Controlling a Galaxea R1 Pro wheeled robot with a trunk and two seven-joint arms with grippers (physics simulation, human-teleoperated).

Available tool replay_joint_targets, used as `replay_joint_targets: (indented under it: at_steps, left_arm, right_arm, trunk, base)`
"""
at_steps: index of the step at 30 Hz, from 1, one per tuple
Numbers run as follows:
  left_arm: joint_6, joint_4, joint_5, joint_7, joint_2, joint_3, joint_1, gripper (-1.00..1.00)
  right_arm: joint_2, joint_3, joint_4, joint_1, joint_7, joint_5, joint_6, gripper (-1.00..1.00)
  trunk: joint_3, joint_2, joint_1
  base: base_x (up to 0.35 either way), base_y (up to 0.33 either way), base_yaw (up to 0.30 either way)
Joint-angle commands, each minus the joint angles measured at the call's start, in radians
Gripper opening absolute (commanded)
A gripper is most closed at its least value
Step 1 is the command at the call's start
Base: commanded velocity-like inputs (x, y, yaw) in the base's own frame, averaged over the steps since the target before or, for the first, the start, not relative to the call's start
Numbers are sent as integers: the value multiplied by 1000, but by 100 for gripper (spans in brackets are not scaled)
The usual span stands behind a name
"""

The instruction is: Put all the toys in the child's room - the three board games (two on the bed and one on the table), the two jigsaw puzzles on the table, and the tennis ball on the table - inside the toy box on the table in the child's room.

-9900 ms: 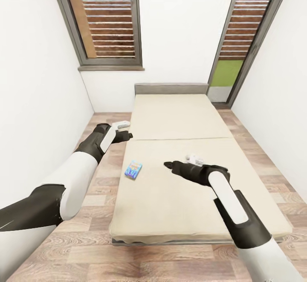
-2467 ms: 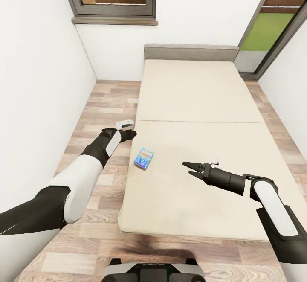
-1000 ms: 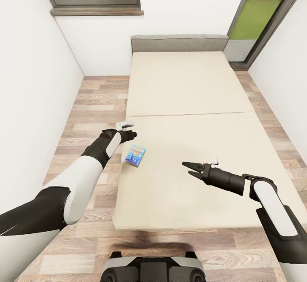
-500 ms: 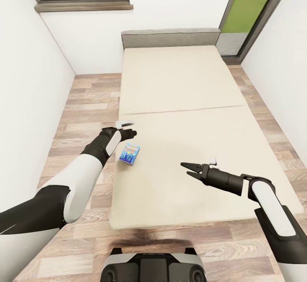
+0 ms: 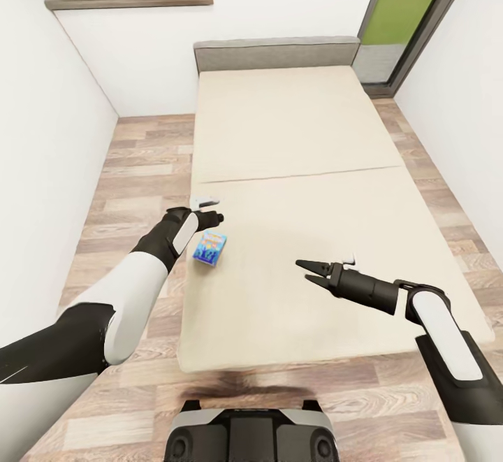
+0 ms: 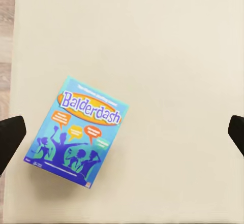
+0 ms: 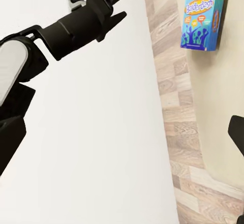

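A small blue board game [image 5: 209, 249], printed "Balderdash", lies flat near the left edge of the beige bed [image 5: 293, 133]. My left gripper [image 5: 209, 218] hovers just above and behind it, open. In the left wrist view the board game [image 6: 76, 132] sits between the wide-apart fingertips [image 6: 10, 137], off toward one of them, with the left gripper [image 6: 123, 135] empty. My right gripper [image 5: 308, 272] stands open over the middle of the mattress, well to the right of the box. The right wrist view looks across at the board game [image 7: 203, 21]. The table, toy box, jigsaw puzzles and tennis ball are out of view.
A white wall [image 5: 42, 140] runs close along the left, leaving a strip of wood floor [image 5: 140, 168] beside the bed. The grey headboard [image 5: 276, 53] stands at the far end under a window. My base [image 5: 251, 434] sits at the bed's foot. A glass door [image 5: 398, 22] is far right.
The whole view has swung right and tilted down, so the bed sits further left and higher. Both arms keep their pose. The blue box stays put under the left gripper.
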Motion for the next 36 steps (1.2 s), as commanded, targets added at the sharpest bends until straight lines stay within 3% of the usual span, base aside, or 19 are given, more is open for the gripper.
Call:
replay_joint_targets:
  at_steps: [1, 3, 4, 8, 9, 15, 19, 25, 36]
  left_arm:
    - [7, -1, 11, 7, 0, 1, 0, 100]
    - [11, -2, 11, 8, -1, 2, -1, 100]
    - [15, -2, 10, 9, -1, 2, -1, 100]
    - [18, -3, 11, 9, -1, 2, -1, 100]
    - [20, -3, 11, 9, 0, 2, -1, 100]
    - [22, -3, 12, 10, 3, 4, -5, 100]
    - [22, -3, 12, 10, 3, 6, -13, 100]
    - [23, -4, 11, 8, 6, 6, -21, 100]
    - [78, -5, 9, 9, 8, 7, -84, 100]
  right_arm:
    - [-2, -1, 0, -18, 10, 11, 2, 100]
    - [-5, -3, 1, -64, 9, 11, 2, 100]
    - [-6, -4, 6, -119, 7, 12, 2, 100]
    - [-8, -6, 29, -243, 1, 14, 2, 100]
    - [-10, -6, 48, -311, -4, 13, 2, 100]
    - [-15, 1, 116, -511, -22, 11, 2, 100]
    - [-16, 3, 207, -594, -26, 10, 2, 100]
    - [-14, 4, 286, -645, -28, 9, 2, 100]
    - [-7, 8, 300, -658, -28, 7, 2, 100]
  trunk:
    - [-3, -2, 0]
    - [-6, -2, 0]
    - [-8, -2, 0]
    - [-14, -2, 0]
    - [-16, -2, 0]
    - [-26, -2, 0]
    - [-32, -2, 0]
    - [-42, -2, 0]
    - [-60, -2, 0]
  base:
    - [0, 0, -4]
    - [0, 0, -3]
    - [0, 0, -1]
    - [0, 0, 0]
    - [0, 0, 0]
    - [0, 0, 0]
    - [0, 0, 0]
    - [0, 0, 0]
    - [0, 0, 0]
